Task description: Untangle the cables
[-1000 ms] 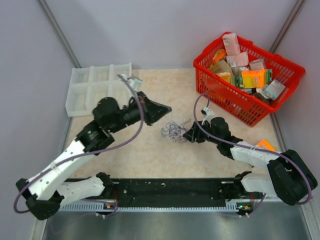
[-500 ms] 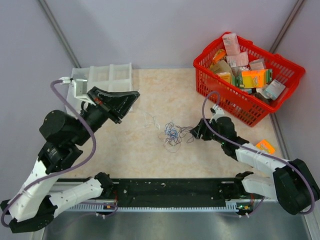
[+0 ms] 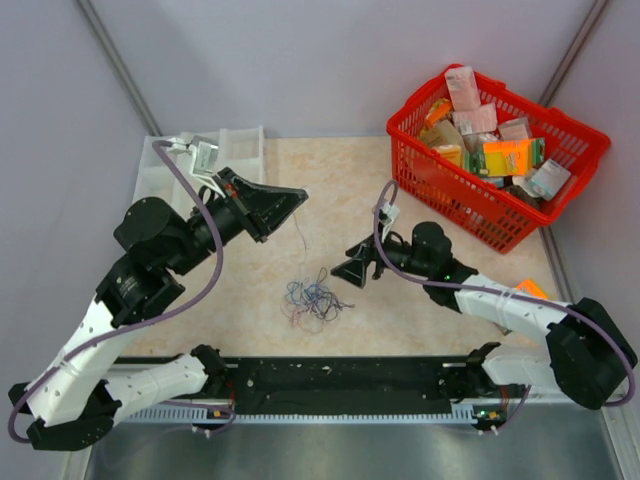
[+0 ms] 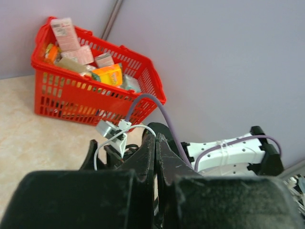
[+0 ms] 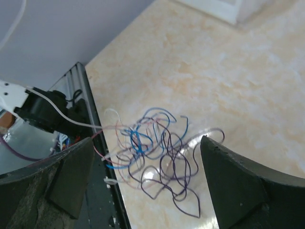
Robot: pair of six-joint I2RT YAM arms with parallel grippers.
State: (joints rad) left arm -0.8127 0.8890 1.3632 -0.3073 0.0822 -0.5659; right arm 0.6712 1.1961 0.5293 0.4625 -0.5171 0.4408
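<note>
The cables (image 3: 313,300) lie as a small loose tangle of dark purple, blue and pale thin wires on the beige table, near its front middle. My left gripper (image 3: 300,196) is raised above and behind the tangle, shut on a thin pale wire (image 3: 298,230) that hangs down toward the tangle. In the left wrist view its jaws (image 4: 156,137) are pressed together. My right gripper (image 3: 350,272) is open just right of the tangle. In the right wrist view (image 5: 147,157) the tangle (image 5: 162,152) lies between and beyond the spread fingers.
A red basket (image 3: 432,178) full of packets stands at the back right and shows in the left wrist view (image 4: 71,102). A white compartment tray (image 3: 160,165) sits at the back left. An orange packet (image 3: 530,290) lies by the right arm. A black rail (image 3: 340,380) runs along the near edge.
The tangle has slid toward the near left. My left gripper has moved left and stays raised with the pale wire. My right gripper has moved left after the tangle.
</note>
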